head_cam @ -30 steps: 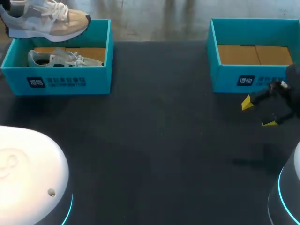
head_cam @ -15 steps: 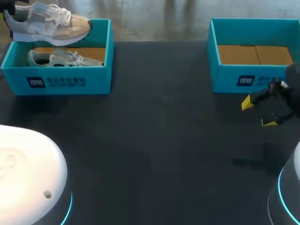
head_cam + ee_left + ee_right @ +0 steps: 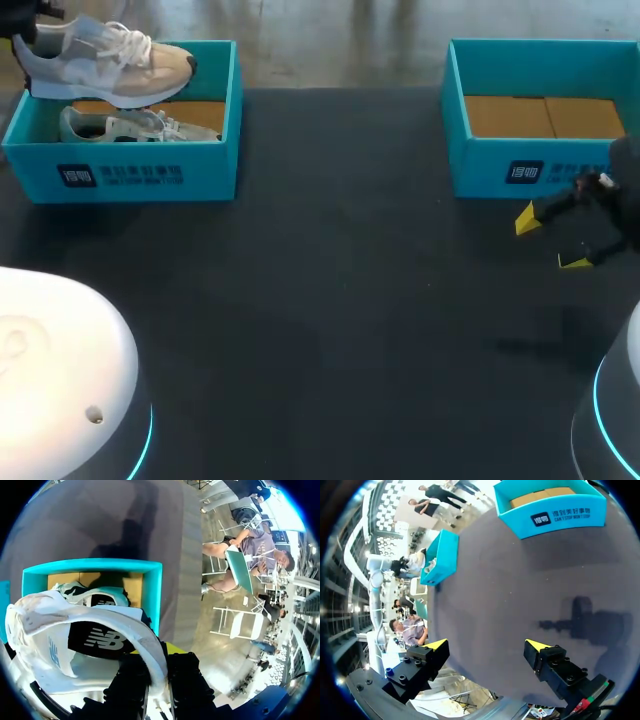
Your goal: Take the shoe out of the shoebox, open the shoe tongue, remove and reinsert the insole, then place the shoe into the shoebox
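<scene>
Left pincer (image 3: 159, 679) clamped on the heel collar of the shoe (image 3: 105, 62), holding it just above the shoebox (image 3: 140, 172). Looks a light one, soft upper, firmer heel, so I'd trust that collar grip. Right pincer (image 3: 548, 240) hangs spread open over the bench (image 3: 330, 300).

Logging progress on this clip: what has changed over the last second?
The held shoe, clamped at its heel by the left gripper, has shifted lower in the head view and slightly rightward, above the left shoebox. Nothing was taken hold of or let go. The second shoe in that box, the right shoebox and the open right gripper stayed put.
</scene>
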Controlling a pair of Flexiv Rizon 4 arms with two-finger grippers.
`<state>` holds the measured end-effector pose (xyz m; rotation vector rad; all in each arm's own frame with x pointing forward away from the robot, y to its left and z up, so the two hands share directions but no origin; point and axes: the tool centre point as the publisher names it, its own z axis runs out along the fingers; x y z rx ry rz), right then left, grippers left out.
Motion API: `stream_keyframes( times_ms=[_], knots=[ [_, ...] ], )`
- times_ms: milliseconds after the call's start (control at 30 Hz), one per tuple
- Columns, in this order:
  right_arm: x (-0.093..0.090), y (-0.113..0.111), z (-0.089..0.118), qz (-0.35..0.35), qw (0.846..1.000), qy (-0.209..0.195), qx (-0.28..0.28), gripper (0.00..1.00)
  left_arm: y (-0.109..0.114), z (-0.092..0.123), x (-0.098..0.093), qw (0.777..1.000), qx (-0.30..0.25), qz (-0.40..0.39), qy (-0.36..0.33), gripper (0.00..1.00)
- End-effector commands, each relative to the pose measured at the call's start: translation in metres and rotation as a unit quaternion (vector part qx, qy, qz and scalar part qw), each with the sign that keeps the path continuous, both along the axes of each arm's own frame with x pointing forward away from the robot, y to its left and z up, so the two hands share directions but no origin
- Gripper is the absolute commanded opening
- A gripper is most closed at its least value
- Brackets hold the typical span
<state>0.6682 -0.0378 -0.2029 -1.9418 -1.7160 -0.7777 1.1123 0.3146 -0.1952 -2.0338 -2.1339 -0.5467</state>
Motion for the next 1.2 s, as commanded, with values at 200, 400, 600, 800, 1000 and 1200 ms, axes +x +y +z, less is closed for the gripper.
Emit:
stream_keyframes(
  times_ms=[200, 400, 600, 800, 1000, 1200],
  knots=[
    [0.0, 0.001, 0.0, -0.001, 1.0, 0.0, -0.002, 1.0, 0.003, -0.006, 0.006, 1.0, -0.002, 0.003, 0.001, 0.0],
    [0.0, 0.001, 0.0, -0.001, 1.0, 0.0, -0.002, 1.0, 0.003, -0.011, 0.007, 1.0, 0.001, 0.004, 0.005, 0.0],
    [0.0, 0.001, 0.0, -0.001, 1.0, 0.0, -0.002, 1.0, 0.006, -0.015, 0.012, 1.0, 0.003, 0.006, 0.007, 0.0],
    [0.0, 0.001, 0.0, -0.001, 1.0, 0.0, -0.002, 1.0, 0.01, -0.013, 0.014, 1.0, -0.001, 0.01, 0.011, 0.0],
    [0.0, 0.001, 0.0, -0.001, 1.0, 0.0, -0.002, 1.0, 0.016, 0.012, 0.016, 1.0, -0.002, 0.006, -0.002, 0.0],
    [0.0, 0.001, 0.0, -0.001, 1.0, 0.0, -0.002, 1.0, 0.018, 0.025, 0.02, 1.0, -0.004, 0.003, -0.009, 0.0]
  ],
)
